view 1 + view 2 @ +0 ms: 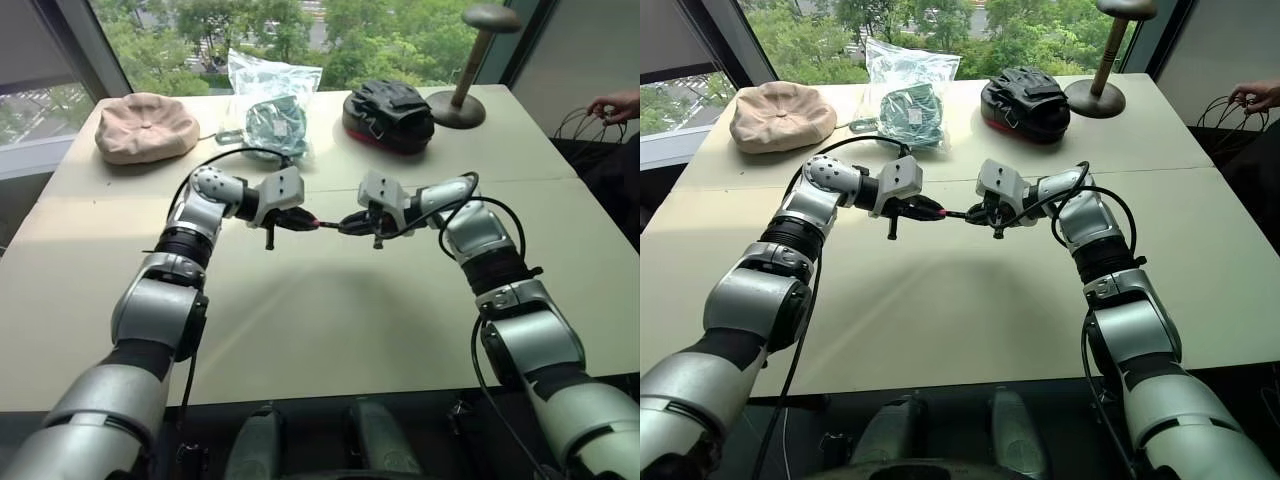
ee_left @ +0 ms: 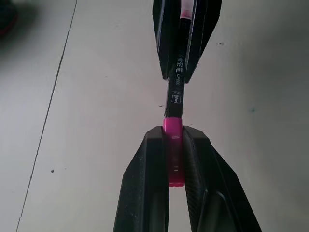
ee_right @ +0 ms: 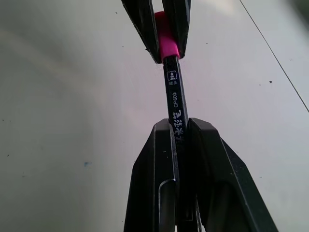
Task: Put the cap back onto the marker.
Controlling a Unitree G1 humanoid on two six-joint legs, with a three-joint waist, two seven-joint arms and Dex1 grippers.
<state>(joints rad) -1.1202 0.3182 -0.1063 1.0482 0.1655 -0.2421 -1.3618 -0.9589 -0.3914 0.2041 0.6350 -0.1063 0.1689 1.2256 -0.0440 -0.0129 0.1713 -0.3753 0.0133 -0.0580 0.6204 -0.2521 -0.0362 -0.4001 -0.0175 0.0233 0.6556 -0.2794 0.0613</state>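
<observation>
Two grippers are meeting above the table [image 1: 300, 330], the left gripper [image 2: 173, 145] pinching the cap [image 2: 173, 133] and the right gripper [image 3: 177, 126] clamping the marker [image 3: 174, 99], so both line up end-on.

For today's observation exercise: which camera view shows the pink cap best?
The left wrist view: the cap sits large between the left end effector's fingers. The right wrist view shows it partly; both eye views show only a speck.

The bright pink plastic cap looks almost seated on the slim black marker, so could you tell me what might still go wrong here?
1. The bright pink plastic cap meets the slim black marker end to end; a slight tilt could jam it.
2. The right gripper grips only the thin barrel, which may slide back under pushing.
3. Both are held above the pale table; a slip from the left gripper drops the cap.
</observation>
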